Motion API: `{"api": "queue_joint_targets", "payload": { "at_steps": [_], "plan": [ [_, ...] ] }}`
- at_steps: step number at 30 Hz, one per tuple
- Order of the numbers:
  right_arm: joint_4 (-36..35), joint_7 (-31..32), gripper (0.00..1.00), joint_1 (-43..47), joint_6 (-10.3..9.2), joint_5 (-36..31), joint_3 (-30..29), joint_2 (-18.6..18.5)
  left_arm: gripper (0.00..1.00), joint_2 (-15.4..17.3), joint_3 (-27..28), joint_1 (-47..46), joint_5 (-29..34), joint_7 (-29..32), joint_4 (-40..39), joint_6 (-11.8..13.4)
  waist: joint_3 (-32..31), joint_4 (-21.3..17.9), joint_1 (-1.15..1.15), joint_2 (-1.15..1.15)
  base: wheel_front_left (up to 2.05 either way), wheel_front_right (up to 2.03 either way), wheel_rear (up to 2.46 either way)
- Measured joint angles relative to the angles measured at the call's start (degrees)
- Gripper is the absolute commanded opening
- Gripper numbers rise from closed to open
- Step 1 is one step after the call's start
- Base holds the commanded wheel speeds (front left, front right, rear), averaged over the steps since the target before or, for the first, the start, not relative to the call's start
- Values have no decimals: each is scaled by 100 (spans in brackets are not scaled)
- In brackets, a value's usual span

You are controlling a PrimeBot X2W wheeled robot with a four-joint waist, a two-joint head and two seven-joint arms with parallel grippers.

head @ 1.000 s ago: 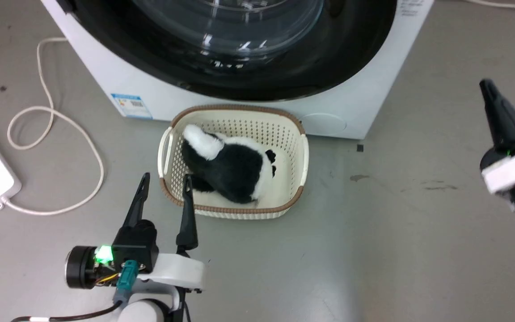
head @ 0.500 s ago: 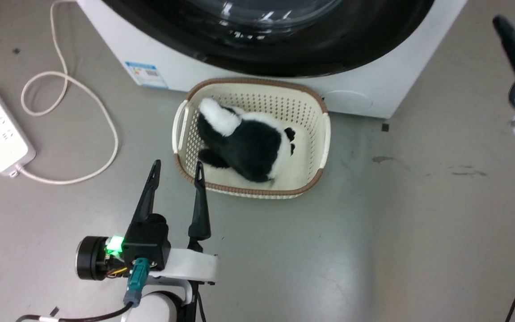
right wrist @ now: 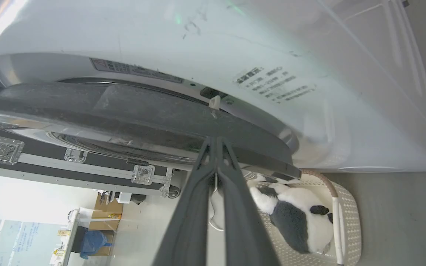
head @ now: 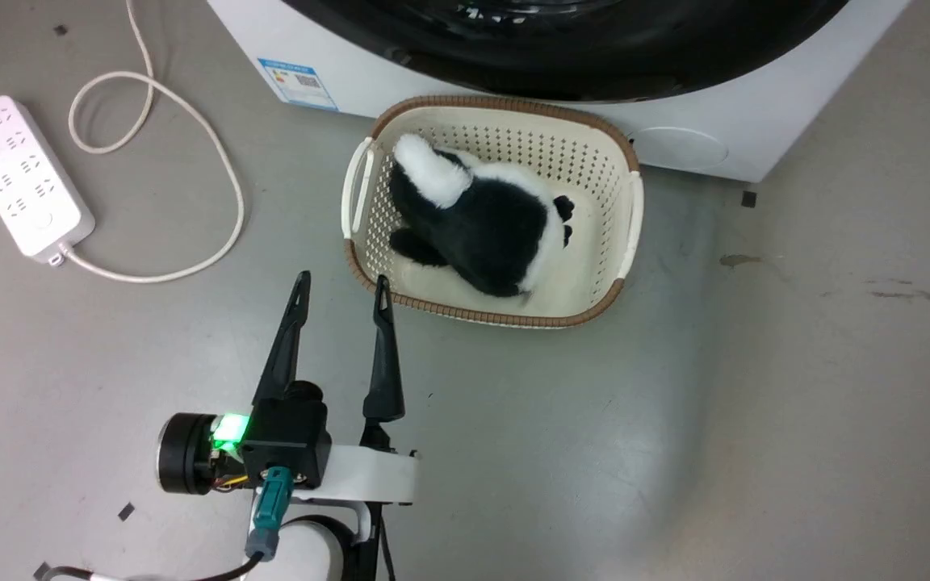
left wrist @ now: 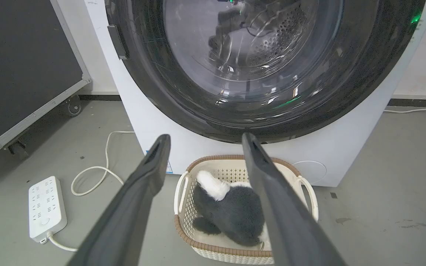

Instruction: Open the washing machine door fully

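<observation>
Slippage is your first worry. The right pincer [right wrist: 213,139] is closed, its two fingers pressed flat together with nothing between them. Its tips sit at the edge of the washing machine door [right wrist: 124,111], which runs edge-on across the middle of the right wrist view. Whether they touch it, you cannot tell. That rim is glossy and curved, so a thin closed tip hooking at it could well skate off. It would then strike the white front of the washing machine [right wrist: 257,44] or the small pale latch hook [right wrist: 215,101] just above the tips.

Next, mind the sweep. In the left wrist view the door fills the upper centre, with what looks like its hinge [left wrist: 117,37] at the upper left, so it probably swings toward that side. The laundry basket [head: 630,218] stands just under the door's lower rim, and a low swing could clip it. Your left pincer [head: 341,281] hangs open and empty beside the basket's near left corner, lower centre of the head view, likely inside the door's arc. The power strip [head: 25,177] and its looped cable [head: 207,153] lie on the floor [head: 675,444] at the upper left, a hazard for the wheels.

As for materials, the door is a shiny black ring around clear domed glass, with the perforated steel drum [left wrist: 272,48] behind it. The machine body is smooth white sheet with a blue label [head: 297,81]. The basket is cream perforated plastic with a brown braided-looking rim, and it holds a shaggy black-and-white plush toy [head: 497,242]. The fingers are long, matte, dark and tapering. The floor is smooth grey, faintly stained.
</observation>
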Motion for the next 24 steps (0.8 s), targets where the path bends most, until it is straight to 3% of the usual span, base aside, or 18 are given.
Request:
{"api": "queue_joint_targets", "payload": {
  "at_steps": [24],
  "plan": [
    [2291,1737,0,-2417,0,2075,342,-304,100,0,-505,-420,-136,-275,-109,459,747,384,-1,0,0,0,0]
  ]
}}
